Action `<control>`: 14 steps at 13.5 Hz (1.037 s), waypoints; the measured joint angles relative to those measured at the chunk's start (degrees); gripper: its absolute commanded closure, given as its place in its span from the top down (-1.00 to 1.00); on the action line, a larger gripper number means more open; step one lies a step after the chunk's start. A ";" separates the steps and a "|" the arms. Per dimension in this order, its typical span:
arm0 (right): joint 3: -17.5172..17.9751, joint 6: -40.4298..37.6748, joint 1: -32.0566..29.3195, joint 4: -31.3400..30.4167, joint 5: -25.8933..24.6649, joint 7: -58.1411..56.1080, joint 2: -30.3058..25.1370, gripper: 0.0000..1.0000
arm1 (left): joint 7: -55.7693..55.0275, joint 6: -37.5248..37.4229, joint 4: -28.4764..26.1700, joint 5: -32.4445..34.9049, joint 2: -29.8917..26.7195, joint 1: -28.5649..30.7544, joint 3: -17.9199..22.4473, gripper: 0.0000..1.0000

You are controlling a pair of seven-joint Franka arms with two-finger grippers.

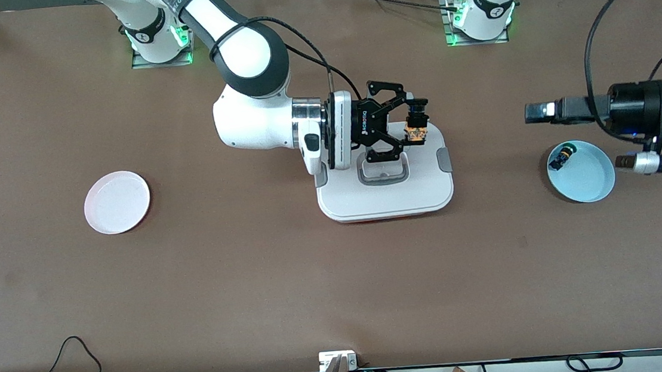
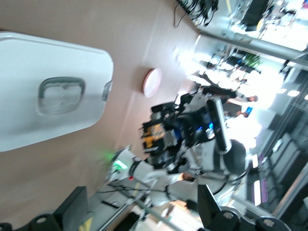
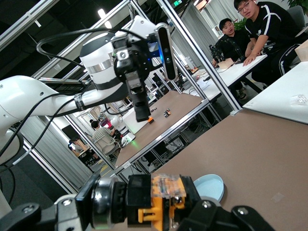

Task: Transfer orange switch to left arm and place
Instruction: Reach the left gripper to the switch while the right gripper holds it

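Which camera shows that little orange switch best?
The right wrist view: the orange switch fills the foreground, clamped in the right gripper. The front view shows it small over the box; the left wrist view shows it blurred.

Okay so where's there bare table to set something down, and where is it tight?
Bare table lies between the pink plate and the box, between the box and the blue dish, and along the whole strip nearer the front camera. It is crowded over the box, where the right pincer holds the orange switch, and over the dish by the open left pincer.
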 measured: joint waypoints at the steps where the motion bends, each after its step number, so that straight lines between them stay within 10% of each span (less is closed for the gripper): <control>1: 0.00 0.01 0.03 0.03 0.00 -0.07 0.10 -0.86 | -0.85 2.17 -1.16 -1.35 0.26 -0.49 -0.84 1.00; 12: 0.00 0.04 0.14 0.08 0.01 -0.15 0.13 -0.86 | 1.65 10.81 -18.77 -19.83 -1.23 -6.92 -3.19 1.00; 14: 0.00 0.05 0.15 0.08 0.02 -0.15 0.13 -0.86 | 2.62 12.36 -21.61 -21.79 -2.31 -7.08 -4.60 0.75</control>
